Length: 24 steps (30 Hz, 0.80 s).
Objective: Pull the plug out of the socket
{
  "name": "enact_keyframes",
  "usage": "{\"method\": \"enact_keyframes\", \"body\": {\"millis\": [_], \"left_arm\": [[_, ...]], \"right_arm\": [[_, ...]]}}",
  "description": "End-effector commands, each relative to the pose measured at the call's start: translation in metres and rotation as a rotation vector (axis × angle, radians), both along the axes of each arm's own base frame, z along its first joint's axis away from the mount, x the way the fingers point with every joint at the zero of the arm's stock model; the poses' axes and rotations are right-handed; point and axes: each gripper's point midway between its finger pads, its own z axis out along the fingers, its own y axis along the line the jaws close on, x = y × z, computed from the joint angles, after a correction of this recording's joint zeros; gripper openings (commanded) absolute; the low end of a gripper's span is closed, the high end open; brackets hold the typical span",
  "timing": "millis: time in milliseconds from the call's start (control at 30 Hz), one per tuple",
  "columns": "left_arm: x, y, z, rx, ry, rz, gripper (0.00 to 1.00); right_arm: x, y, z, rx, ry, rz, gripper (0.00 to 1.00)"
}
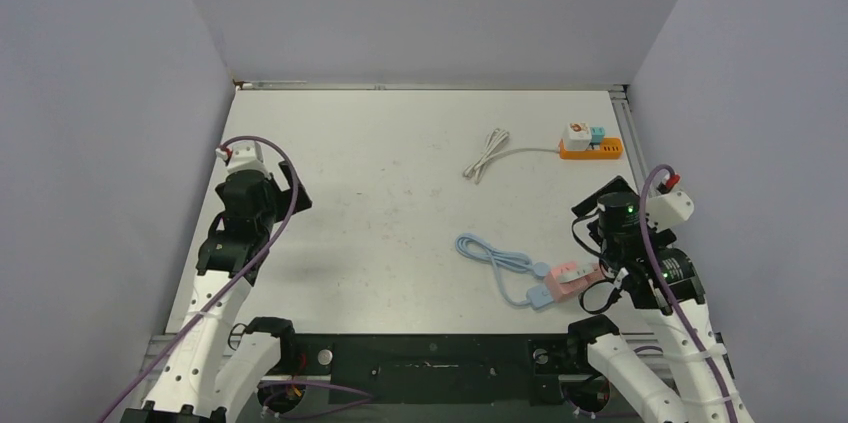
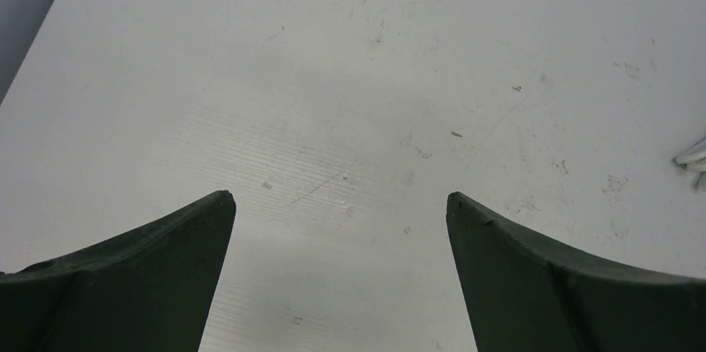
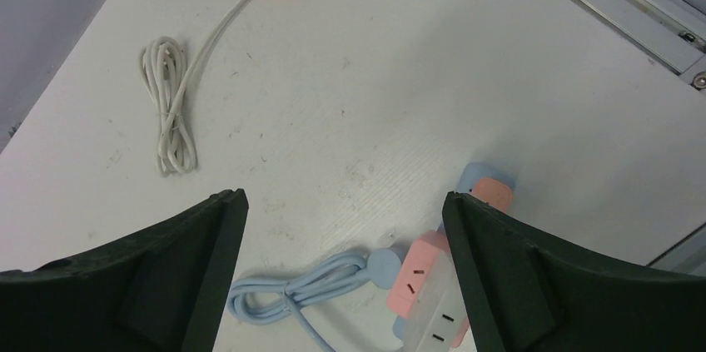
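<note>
Left tool: fingers spread wide, nothing between them. It hangs over bare, scuffed tabletop. Only a sliver of white cord shows at the far right of its wrist view.

Right tool: fingers also wide apart, gripping nothing.
- Pink socket strip lies low and to the right of this tool, its near part passing under the right finger. Its white face shows bare slots.
- A pale blue piece sits at the strip's far end, half hidden by that finger. Cannot tell whether it is a seated plug.
- Blue cable is looped on the tabletop between the two fingers, running to the pink strip.

Ahead of the right tool, well apart from it: orange socket strip with a white plug and a teal plug standing in its top. Its white cord is bundled ahead and to the left of the tool.
</note>
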Motion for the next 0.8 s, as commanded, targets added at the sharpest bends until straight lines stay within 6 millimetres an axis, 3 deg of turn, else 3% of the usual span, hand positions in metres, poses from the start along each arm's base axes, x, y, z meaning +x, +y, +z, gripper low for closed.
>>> {"method": "enact_keyframes", "body": {"millis": [0,233,467,767], "left_arm": [[0.004,-0.009,0.009,-0.016,-0.031,-0.049,0.96],[0.001,-0.015,0.015,-0.023,-0.052,-0.069,0.96],[-0.001,-0.021,0.016,-0.021,-0.056,-0.100,0.96],[-0.001,-0.020,0.016,-0.019,-0.052,-0.096,0.96]], "right_arm": [[-0.029,-0.006,0.000,0.013,0.140,-0.048,0.93],[-0.059,0.010,-0.028,0.083,0.337,0.009,0.98],[-0.076,0.030,-0.076,0.194,0.422,0.052,0.82],[-0.073,0.026,-0.086,0.188,0.393,0.024,0.74]]}}
